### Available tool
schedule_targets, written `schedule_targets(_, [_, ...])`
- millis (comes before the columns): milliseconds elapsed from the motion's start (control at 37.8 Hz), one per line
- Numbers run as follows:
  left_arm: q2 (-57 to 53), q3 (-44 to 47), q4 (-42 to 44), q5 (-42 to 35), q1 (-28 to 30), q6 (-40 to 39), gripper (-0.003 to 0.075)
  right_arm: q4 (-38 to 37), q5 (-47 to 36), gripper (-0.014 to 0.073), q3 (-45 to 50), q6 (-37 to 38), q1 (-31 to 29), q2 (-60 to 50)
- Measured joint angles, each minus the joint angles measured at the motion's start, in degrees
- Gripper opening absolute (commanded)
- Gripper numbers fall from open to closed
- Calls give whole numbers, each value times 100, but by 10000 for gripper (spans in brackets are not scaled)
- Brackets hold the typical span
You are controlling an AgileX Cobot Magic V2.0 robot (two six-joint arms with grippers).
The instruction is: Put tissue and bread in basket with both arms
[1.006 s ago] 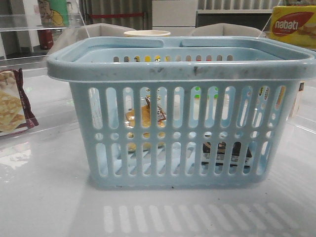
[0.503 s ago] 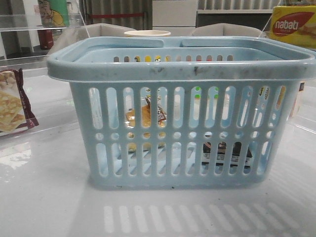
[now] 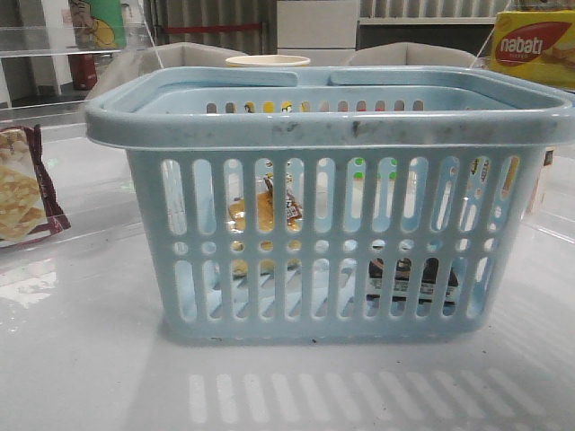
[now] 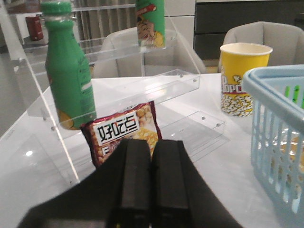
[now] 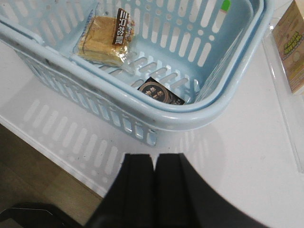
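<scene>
**Both items in the basket: pulling clear without a bump**

My job looks all but finished. In the right wrist view the bread [image 5: 105, 39] lies inside the basket [image 5: 156, 111] at the upper left of the frame, and the tissue [image 5: 160, 93] rests on the basket floor near the centre, close against the near wall. Through the slots in the front view I can make out the bread [image 3: 265, 215] left of centre and the tissue [image 3: 415, 274] low at lower right.

My right gripper [image 5: 155, 175] has its fingers pressed together with nothing between them, hanging outside the rim over bare table. My left gripper [image 4: 151, 175] is likewise closed and empty, facing the cracker packet [image 4: 124, 133] and the green bottle [image 4: 69, 71] at the left of its frame.

As I judge it, what remains is to retreat cleanly: I should keep my fingers together, lift before swinging, and stay well off the rim so the basket does not shift.
</scene>
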Motion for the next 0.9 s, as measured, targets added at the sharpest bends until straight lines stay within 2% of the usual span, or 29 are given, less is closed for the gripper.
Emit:
schedule_targets(185, [-320,1052,-24,-930,345,0,91,0,0,29,0,0,0,0])
schedule_targets(291, [-320,1065,-33,-1161,411,0,91,0,0,29,0,0,0,0])
schedule_targets(900, [-320,1065,-33,-1310,353,0,91,0,0,29,0,0,0,0])
